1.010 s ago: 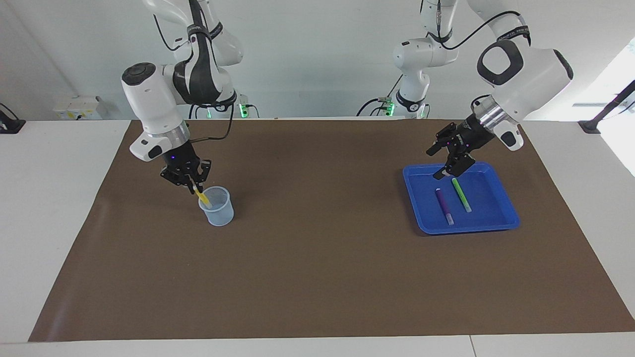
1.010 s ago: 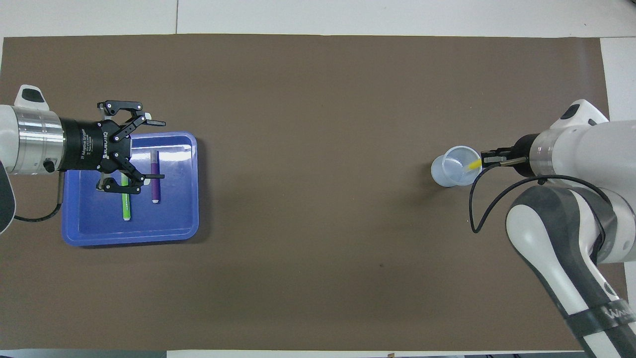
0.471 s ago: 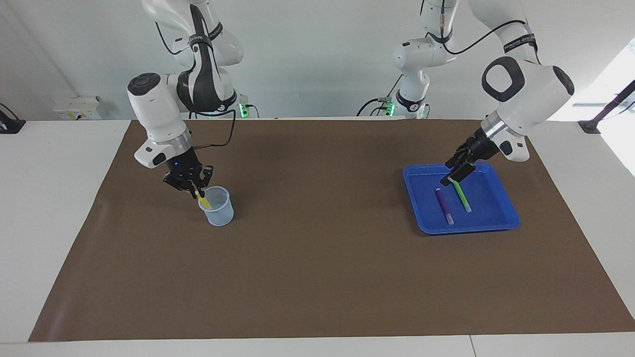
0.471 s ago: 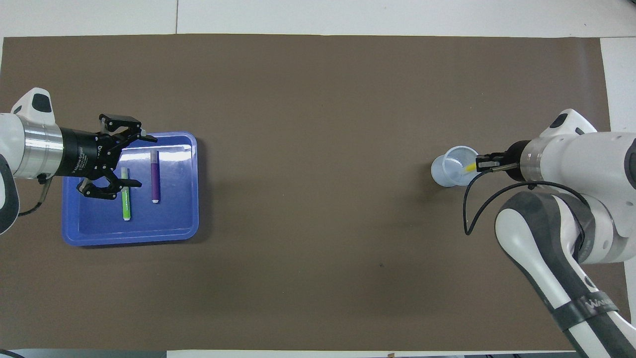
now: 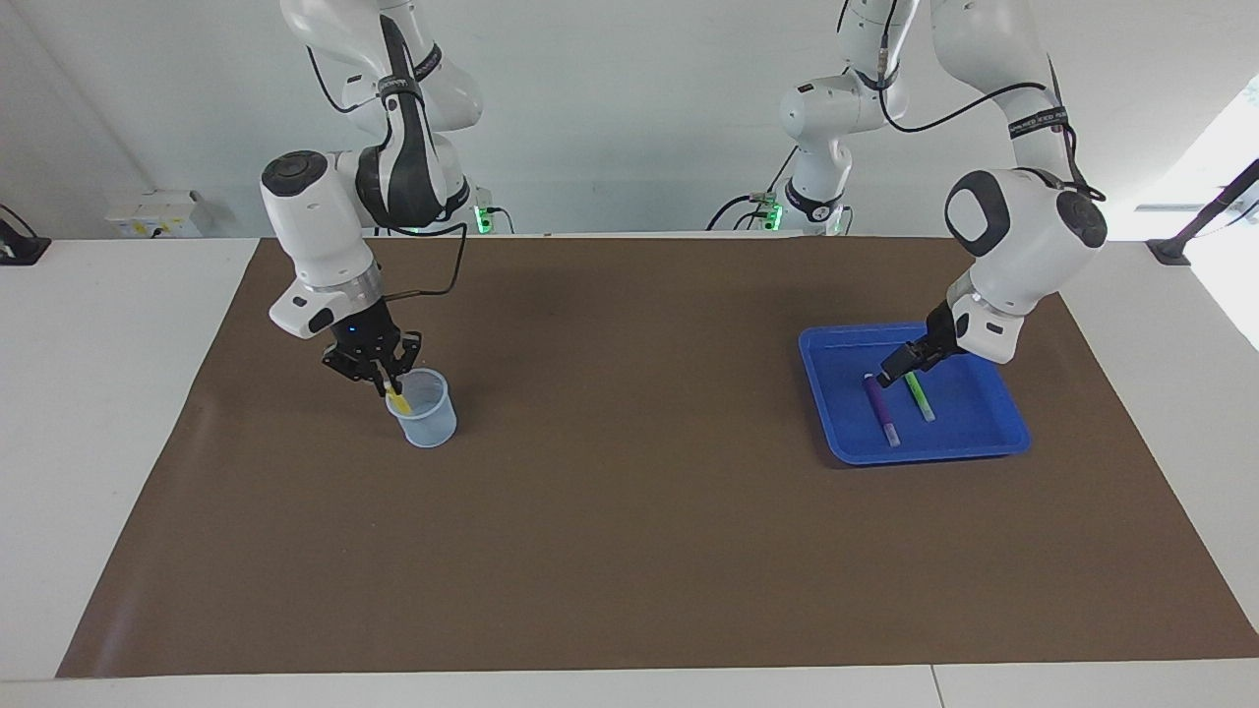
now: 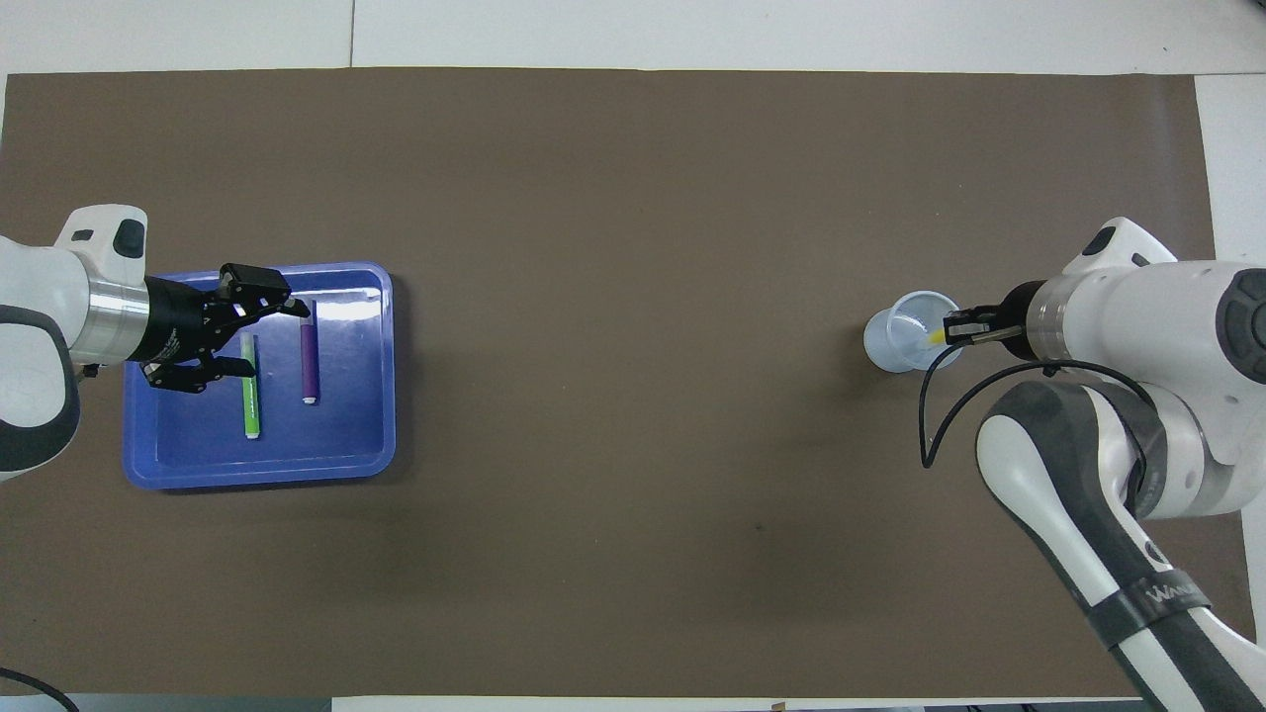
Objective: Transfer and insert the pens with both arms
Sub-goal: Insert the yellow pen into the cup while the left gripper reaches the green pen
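Note:
My right gripper is shut on the yellow pen and holds it tilted, its lower end inside the clear plastic cup. In the overhead view the right gripper sits at the cup's rim with the yellow pen poking in. The green pen and the purple pen lie side by side in the blue tray. My left gripper is open and low over the pens' ends farther from the robots' bases. It also shows in the overhead view, over the green pen and beside the purple pen.
A brown mat covers the table. The blue tray lies toward the left arm's end, the cup toward the right arm's end. The robots' own bases with green lights stand at the table's edge.
My left gripper has come down toward the pens' ends in the tray. My right gripper has lowered the yellow pen deeper into the cup, and the cup has shifted slightly.

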You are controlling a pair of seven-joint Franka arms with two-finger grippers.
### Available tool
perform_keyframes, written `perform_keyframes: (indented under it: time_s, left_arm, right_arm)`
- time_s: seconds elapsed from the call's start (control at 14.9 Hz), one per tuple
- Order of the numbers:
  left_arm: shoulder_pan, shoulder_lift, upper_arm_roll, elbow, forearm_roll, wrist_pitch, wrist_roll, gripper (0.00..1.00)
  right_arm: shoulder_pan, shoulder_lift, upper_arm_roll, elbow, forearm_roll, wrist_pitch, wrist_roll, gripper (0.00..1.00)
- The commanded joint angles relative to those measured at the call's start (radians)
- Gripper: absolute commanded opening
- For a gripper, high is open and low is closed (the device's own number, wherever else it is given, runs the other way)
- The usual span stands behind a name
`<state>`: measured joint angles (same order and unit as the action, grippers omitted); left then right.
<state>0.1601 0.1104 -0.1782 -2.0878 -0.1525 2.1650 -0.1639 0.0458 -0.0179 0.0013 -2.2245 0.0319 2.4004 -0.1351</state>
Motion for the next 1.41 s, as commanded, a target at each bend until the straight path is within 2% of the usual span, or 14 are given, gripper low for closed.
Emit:
perform_keyframes:
  time_s: [0.0, 0.07, 0.13, 0.27, 0.4, 0.54, 0.67, 0.81, 0.94, 1.28, 1.35]
  left_arm:
    - [0.028, 0.052, -0.006, -0.001, 0.105, 0.079, 0.121, 1.0]
    - [0.033, 0.061, -0.006, -0.001, 0.106, 0.096, 0.148, 1.0]
    - [0.051, 0.072, -0.006, -0.001, 0.106, 0.113, 0.176, 1.0]
    - [0.065, 0.084, -0.006, -0.003, 0.106, 0.137, 0.195, 1.0]
    - [0.071, 0.098, -0.004, -0.005, 0.108, 0.167, 0.201, 0.99]
    - [0.078, 0.098, -0.006, -0.02, 0.108, 0.174, 0.25, 0.95]
    - [0.079, 0.1, -0.004, -0.041, 0.108, 0.206, 0.276, 0.92]
    - [0.079, 0.1, -0.004, -0.049, 0.108, 0.214, 0.279, 0.87]
    - [0.081, 0.1, -0.003, -0.051, 0.108, 0.214, 0.294, 0.84]
    - [0.091, 0.1, -0.003, -0.063, 0.114, 0.214, 0.305, 0.76]
    - [0.093, 0.101, -0.004, -0.063, 0.144, 0.213, 0.307, 0.74]
  right_arm:
    - [-0.006, -0.004, 0.0, -0.007, -0.027, 0.019, -0.009, 0.2]
    - [-0.006, -0.004, 0.0, -0.007, -0.027, 0.019, -0.011, 0.44]
    - [-0.006, -0.002, 0.0, -0.006, -0.027, 0.019, -0.009, 0.6]
    - [-0.006, -0.002, 0.0, -0.003, -0.027, 0.019, -0.009, 0.71]
    - [-0.006, -0.001, 0.0, 0.003, -0.027, 0.019, -0.009, 0.75]
    - [-0.007, 0.003, 0.0, 0.019, -0.026, 0.016, -0.008, 0.83]
    - [-0.007, 0.013, 0.0, 0.051, -0.024, 0.006, -0.006, 0.98]
    - [-0.007, 0.01, 0.0, 0.086, -0.024, -0.019, 0.014, 1.0]
    - [-0.007, 0.003, 0.0, 0.144, -0.024, -0.108, 0.041, 1.0]
    - [-0.009, 0.003, 0.0, 0.391, -0.026, -0.447, 0.136, 1.0]
    - [-0.009, 0.003, 0.0, 0.432, -0.026, -0.504, 0.152, 1.0]
